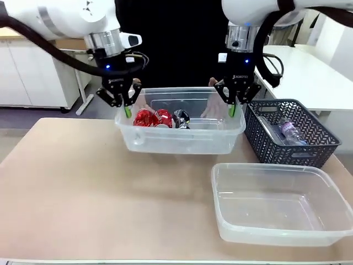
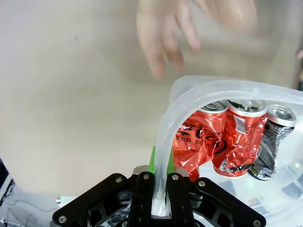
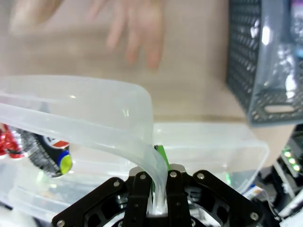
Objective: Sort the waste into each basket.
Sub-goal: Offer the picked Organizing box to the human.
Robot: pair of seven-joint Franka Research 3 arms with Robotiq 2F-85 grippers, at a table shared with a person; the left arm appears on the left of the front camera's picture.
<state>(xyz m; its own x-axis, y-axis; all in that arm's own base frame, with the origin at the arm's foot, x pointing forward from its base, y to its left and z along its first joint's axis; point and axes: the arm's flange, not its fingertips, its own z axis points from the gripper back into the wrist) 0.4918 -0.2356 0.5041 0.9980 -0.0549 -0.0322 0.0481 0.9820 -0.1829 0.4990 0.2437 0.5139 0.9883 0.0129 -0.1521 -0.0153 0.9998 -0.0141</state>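
A clear basket [image 1: 220, 138] is held up over the table's far middle, with two crushed red cans [image 1: 154, 118] and a dark can [image 1: 181, 118] inside. My left gripper [image 1: 126, 104] is shut on its left rim, and my right gripper [image 1: 234, 105] is shut on its right rim. In the left wrist view the rim [image 2: 165, 127] runs between the fingers of the left gripper [image 2: 161, 187], with the red cans [image 2: 239, 142] and the dark can [image 2: 271, 142] beyond. In the right wrist view the rim [image 3: 94, 132] enters the right gripper [image 3: 155, 182]. A second clear basket [image 1: 231, 221] stands empty at the front right.
A dark grey slotted basket [image 1: 276, 146] at the right holds a clear bottle [image 1: 289, 131]. The person's hand [image 1: 212, 106] shows behind the held basket. Blurred hands [image 2: 165, 33] [image 3: 137, 28] hover over the table in both wrist views. Bare tabletop lies at the front left.
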